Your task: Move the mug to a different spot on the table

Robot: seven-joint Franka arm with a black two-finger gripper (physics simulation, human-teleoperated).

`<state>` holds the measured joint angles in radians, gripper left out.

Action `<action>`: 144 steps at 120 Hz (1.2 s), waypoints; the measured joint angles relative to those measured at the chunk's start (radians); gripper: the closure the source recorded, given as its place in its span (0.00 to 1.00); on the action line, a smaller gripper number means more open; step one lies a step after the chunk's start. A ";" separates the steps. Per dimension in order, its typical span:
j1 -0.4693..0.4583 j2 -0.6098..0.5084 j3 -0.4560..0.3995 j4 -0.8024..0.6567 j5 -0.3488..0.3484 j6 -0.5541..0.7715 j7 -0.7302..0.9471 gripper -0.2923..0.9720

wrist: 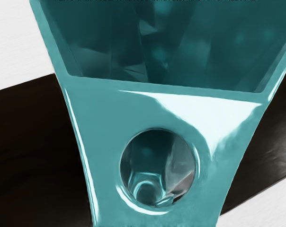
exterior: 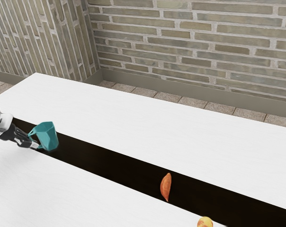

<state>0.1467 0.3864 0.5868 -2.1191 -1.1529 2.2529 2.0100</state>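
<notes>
A teal angular mug hangs a little above the dark strip of the table at the exterior view's left. My black gripper reaches in from the left edge and is shut on the mug's handle side. In the wrist view the mug looms right under my hand, its open mouth above and its handle with a round hole nearest the camera.
The white table has a dark band running across it. An orange elongated object lies on the band, and a yellow-orange round fruit sits at the lower edge. Brick walls stand behind the table.
</notes>
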 joint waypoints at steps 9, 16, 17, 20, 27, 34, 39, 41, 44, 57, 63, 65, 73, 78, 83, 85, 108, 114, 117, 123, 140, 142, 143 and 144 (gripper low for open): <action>-0.001 -0.010 0.000 0.000 0.000 -0.001 0.003 0.77; -0.005 -0.022 -0.001 0.000 0.001 -0.002 0.006 0.77; -0.005 -0.024 -0.001 0.001 0.001 -0.002 0.007 0.77; -0.007 -0.028 -0.001 0.001 0.001 -0.002 0.008 0.77; -0.010 -0.040 -0.001 0.002 0.001 -0.003 0.012 0.78; -0.012 -0.050 -0.001 0.002 0.001 -0.004 0.017 0.79; -0.013 -0.059 -0.002 0.002 0.000 -0.005 0.022 0.79; -0.014 -0.063 -0.002 0.002 0.000 -0.005 0.023 0.79; -0.016 -0.068 -0.002 0.002 -0.001 -0.006 0.026 0.79; -0.031 -0.097 -0.003 0.001 -0.004 -0.011 0.041 0.80; -0.041 -0.104 -0.004 0.000 -0.014 -0.015 0.050 0.80; -0.045 -0.106 -0.005 -0.001 -0.020 -0.018 0.054 0.80; -0.061 -0.118 -0.005 -0.007 -0.042 -0.028 0.071 0.81; -0.073 -0.123 -0.007 -0.011 -0.061 -0.036 0.084 0.81; -0.088 -0.127 -0.009 -0.016 -0.079 -0.045 0.098 0.81; -0.094 -0.127 -0.011 -0.018 -0.084 -0.048 0.104 0.81; -0.155 -0.130 -0.032 -0.032 -0.117 -0.093 0.181 0.82; -0.161 -0.135 -0.034 -0.042 -0.120 -0.108 0.205 0.82; -0.163 -0.138 -0.034 -0.047 -0.122 -0.116 0.217 0.82; -0.169 -0.142 -0.034 -0.057 -0.125 -0.136 0.242 0.83; -0.190 -0.145 -0.034 -0.074 -0.140 -0.210 0.321 0.83; -0.193 -0.145 -0.034 -0.077 -0.143 -0.219 0.331 0.83; -0.194 -0.145 -0.034 -0.078 -0.144 -0.223 0.335 0.83; -0.195 -0.145 -0.034 -0.079 -0.146 -0.227 0.340 0.83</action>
<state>-0.0480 0.2414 0.5523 -2.1984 -1.2986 2.0256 2.3503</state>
